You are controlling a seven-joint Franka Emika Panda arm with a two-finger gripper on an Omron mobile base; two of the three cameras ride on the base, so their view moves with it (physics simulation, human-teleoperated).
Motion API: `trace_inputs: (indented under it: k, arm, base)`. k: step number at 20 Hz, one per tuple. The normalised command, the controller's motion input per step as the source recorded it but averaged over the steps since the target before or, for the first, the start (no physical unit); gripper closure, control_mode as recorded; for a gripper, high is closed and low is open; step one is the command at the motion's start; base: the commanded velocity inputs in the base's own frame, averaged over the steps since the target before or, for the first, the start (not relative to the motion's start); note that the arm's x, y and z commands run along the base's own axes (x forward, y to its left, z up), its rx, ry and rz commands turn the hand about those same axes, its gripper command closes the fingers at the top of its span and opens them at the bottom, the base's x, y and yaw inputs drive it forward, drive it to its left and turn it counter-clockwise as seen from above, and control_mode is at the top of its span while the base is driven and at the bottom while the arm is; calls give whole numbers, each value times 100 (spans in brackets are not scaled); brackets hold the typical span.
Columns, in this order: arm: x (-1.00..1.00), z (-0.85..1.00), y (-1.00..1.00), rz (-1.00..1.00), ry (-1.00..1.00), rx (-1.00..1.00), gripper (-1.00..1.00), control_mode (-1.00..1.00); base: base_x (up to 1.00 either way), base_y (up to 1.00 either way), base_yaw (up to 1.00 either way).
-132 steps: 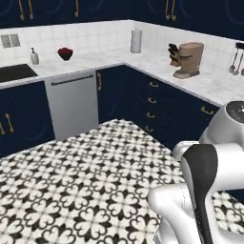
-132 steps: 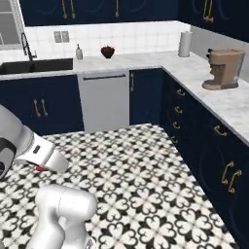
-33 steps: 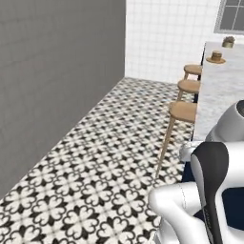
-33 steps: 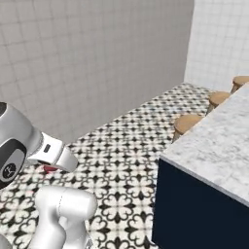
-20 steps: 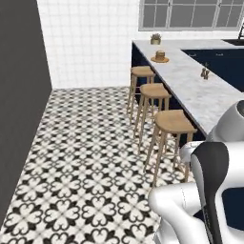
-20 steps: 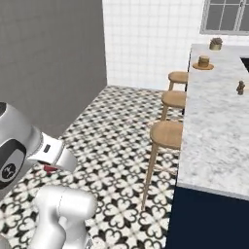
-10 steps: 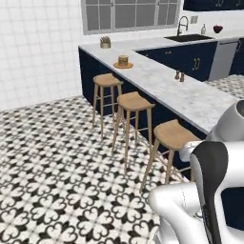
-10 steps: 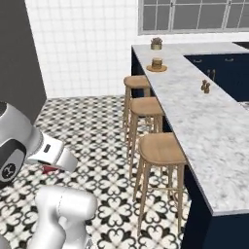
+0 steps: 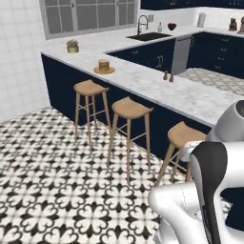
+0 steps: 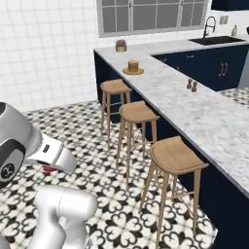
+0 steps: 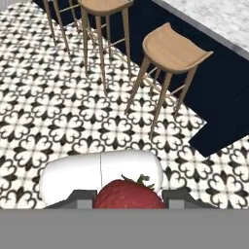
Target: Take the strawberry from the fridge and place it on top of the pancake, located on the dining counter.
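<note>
Patterned tile floor, wooden stools, window, white-tiled wall.

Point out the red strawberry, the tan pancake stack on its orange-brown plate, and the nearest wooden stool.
Red strawberry (image 11: 127,196), hand view: middle of the berry.
Tan pancake stack (image 10: 132,65), right base view: side of the stack.
Nearest wooden stool (image 10: 175,153), right base view: seat top.

Stools line the dining counter; marble around pancake seems bare.

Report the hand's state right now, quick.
Hand: closed on the strawberry, held between its fingertips above the patterned floor.
</note>
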Motion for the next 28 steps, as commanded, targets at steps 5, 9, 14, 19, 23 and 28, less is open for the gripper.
trace_inputs:
  k: [5,9,14,19,23,28]
  arm:
    - [0,0,0,0,0,0,100,100]
    - [0,0,0,0,0,0,100,100]
    - [0,0,0,0,0,0,100,100]
    - [0,0,0,0,0,0,100,100]
    - [0,0,0,0,0,0,100,100]
    - [0,0,0,0,0,0,100,100]
  base:
    - [60,100,-50]
    - [68,98,-54]
    - [47,99,-56]
    - [26,100,-55]
    - [19,100,-48]
    - [14,100,-43]
